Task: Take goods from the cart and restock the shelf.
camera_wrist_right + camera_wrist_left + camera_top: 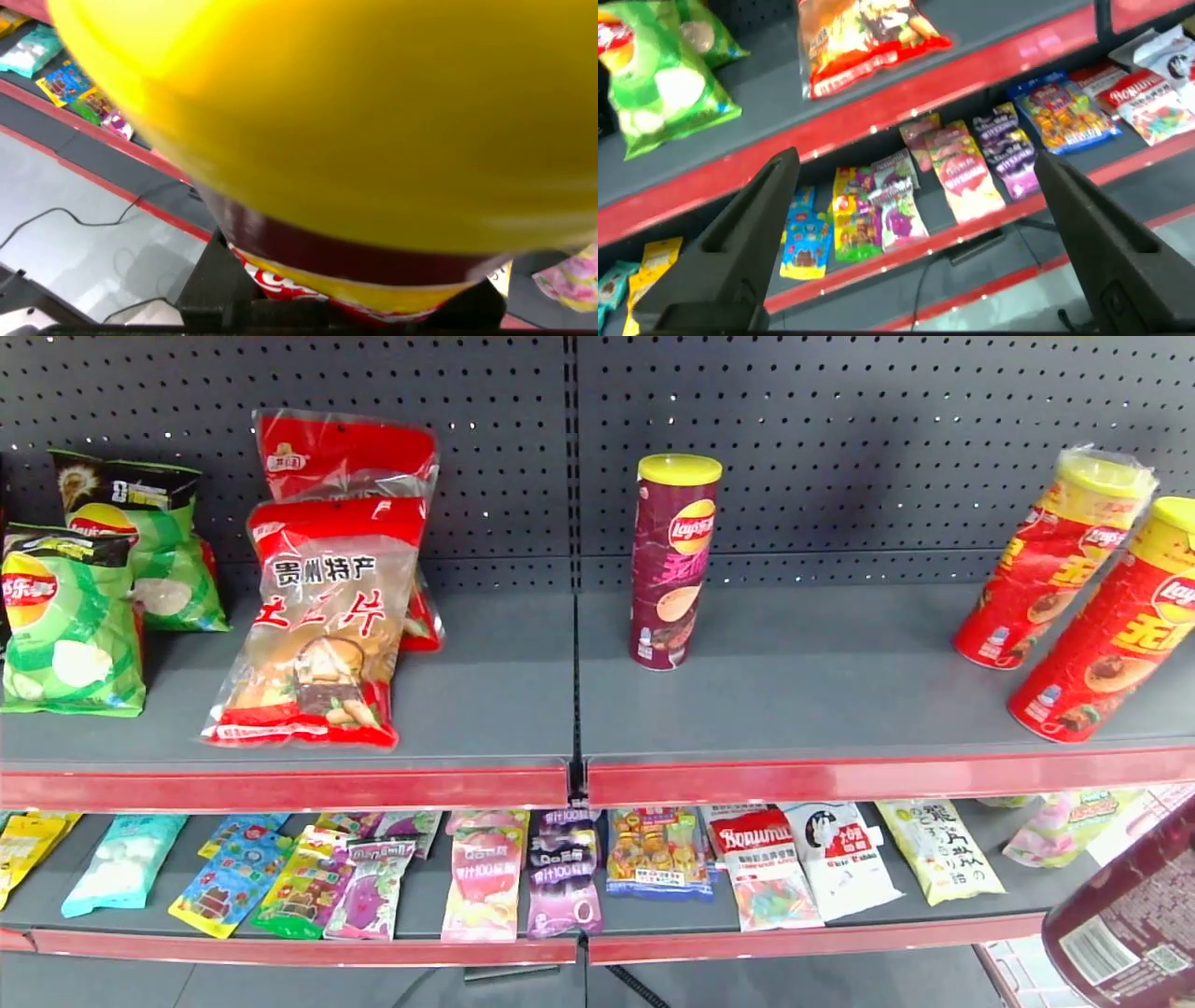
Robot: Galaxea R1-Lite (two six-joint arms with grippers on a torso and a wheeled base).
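Observation:
A purple chip can [672,560] with a yellow lid stands upright on the upper shelf [803,709], right of the middle divider. A second purple can [1134,915] sits low at the head view's right edge, below the shelf's front lip. Its yellow lid [355,112] looms large in the right wrist view, and my right gripper [346,299] is shut on the can's body just beneath it. My left gripper [915,271] hangs open in front of the lower shelf [906,271], its black fingers [719,261] wide apart with nothing between them.
Two red chip cans [1092,588] lean at the upper shelf's right end. Red snack bags [327,616] and green chip bags [75,616] fill its left half. Several candy packets [485,877] line the lower shelf. Bare shelf lies between the purple can and the red ones.

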